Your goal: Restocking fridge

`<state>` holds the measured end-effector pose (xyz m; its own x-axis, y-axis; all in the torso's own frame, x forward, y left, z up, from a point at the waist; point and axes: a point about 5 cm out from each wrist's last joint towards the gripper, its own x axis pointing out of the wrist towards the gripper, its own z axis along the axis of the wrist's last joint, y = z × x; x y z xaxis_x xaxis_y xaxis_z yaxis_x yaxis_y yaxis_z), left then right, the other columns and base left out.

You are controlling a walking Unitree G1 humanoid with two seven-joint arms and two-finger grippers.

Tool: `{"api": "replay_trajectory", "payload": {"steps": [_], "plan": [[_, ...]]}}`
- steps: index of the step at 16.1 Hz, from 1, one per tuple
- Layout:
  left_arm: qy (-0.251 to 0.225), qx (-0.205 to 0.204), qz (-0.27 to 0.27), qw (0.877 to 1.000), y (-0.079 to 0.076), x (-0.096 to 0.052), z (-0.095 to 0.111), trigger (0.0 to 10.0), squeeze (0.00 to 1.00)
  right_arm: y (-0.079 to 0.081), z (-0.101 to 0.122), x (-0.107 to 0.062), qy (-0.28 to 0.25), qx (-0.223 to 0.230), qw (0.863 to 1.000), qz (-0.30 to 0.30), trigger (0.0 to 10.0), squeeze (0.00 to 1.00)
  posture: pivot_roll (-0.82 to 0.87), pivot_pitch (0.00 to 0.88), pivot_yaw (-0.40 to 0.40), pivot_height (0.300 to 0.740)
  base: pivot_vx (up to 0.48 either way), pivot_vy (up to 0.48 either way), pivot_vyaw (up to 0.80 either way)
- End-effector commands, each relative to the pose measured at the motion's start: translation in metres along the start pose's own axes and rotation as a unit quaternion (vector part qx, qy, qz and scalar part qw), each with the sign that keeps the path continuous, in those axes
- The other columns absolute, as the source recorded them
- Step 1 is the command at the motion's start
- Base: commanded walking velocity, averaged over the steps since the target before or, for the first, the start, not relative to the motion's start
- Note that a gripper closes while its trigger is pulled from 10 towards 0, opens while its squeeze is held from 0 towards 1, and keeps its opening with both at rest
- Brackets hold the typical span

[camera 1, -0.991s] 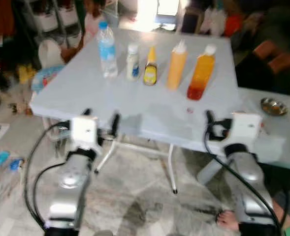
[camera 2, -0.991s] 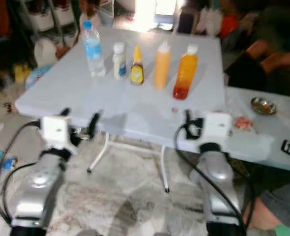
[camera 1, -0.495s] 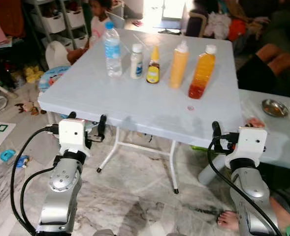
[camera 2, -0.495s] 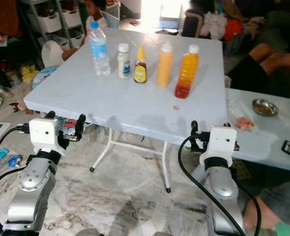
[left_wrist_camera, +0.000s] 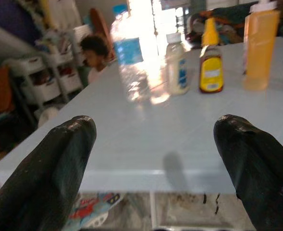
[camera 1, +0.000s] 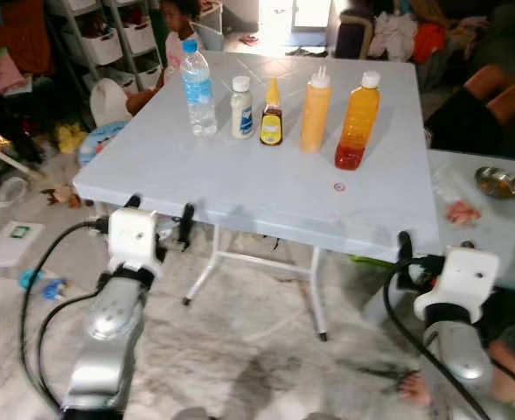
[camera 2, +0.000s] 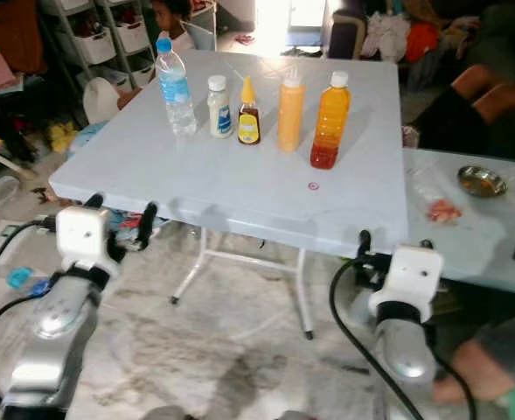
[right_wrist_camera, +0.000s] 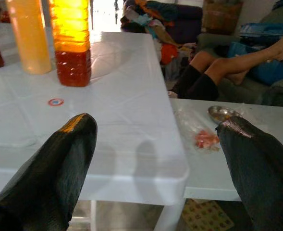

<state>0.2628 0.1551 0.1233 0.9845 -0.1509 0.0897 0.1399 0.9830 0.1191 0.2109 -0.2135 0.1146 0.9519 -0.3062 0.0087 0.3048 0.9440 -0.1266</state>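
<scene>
White folding table [camera 1: 240, 175] held five bottles [camera 1: 314, 109] in a row, far side. Both grippers, left gripper [camera 1: 158, 226] and right gripper [right_wrist_camera: 155, 159], gaped wide and empty at the near edge. Bottles stood close, so reaching could've toppled neighbours.

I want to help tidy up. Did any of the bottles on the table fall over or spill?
No. All five stand upright in a row: the water bottle, white bottle, small yellow bottle, orange squeeze bottle and orange juice bottle. Only a small red round sticker lies flat on the table.
</scene>
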Motion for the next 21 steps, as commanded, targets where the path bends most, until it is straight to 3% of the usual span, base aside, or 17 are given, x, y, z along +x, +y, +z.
{"api": "replay_trajectory", "payload": {"steps": [1, 5, 9, 11, 13, 21], "plan": [[-0.002, 0.003, -0.012, 1.0, -0.002, 0.004, 0.0, 10.0, 0.0, -0.004, 0.006, -0.003, -0.014, -0.001, 1.0, -0.013, 10.0, 0.0, -0.09, 0.0, 0.095, 0.74, 0.0, 0.0, 0.0], [-0.006, -0.002, -0.037, 0.999, -0.011, 0.013, -0.001, 10.0, 0.0, -0.01, 0.006, -0.007, -0.014, -0.005, 0.999, -0.03, 10.0, 0.0, -0.12, 0.0, 0.111, 0.74, 0.0, 0.0, 0.0], [-0.005, -0.001, -0.021, 1.0, -0.008, 0.012, -0.002, 10.0, 0.0, -0.006, 0.006, -0.004, -0.013, -0.001, 1.0, -0.02, 10.0, 0.0, -0.1, 0.0, 0.092, 0.74, 0.0, 0.0, 0.0], [-0.004, -0.01, -0.032, 0.999, -0.009, 0.011, -0.004, 10.0, 0.0, -0.002, 0.009, -0.001, -0.019, -0.018, 1.0, -0.006, 10.0, 0.0, -0.09, 0.0, 0.081, 0.74, 0.0, 0.0, 0.0], [-0.003, -0.017, -0.04, 0.999, -0.012, 0.01, -0.004, 10.0, 0.0, -0.001, 0.009, 0.0, -0.02, -0.006, 1.0, -0.002, 10.0, 0.0, -0.09, 0.0, 0.077, 0.74, 0.212, 0.0, 0.0], [0.001, -0.028, -0.05, 0.998, -0.016, 0.01, -0.005, 10.0, 0.0, -0.002, 0.009, 0.005, -0.016, -0.005, 1.0, -0.002, 10.0, 0.0, -0.09, 0.0, 0.067, 0.74, 0.302, 0.367, 0.0]]}}
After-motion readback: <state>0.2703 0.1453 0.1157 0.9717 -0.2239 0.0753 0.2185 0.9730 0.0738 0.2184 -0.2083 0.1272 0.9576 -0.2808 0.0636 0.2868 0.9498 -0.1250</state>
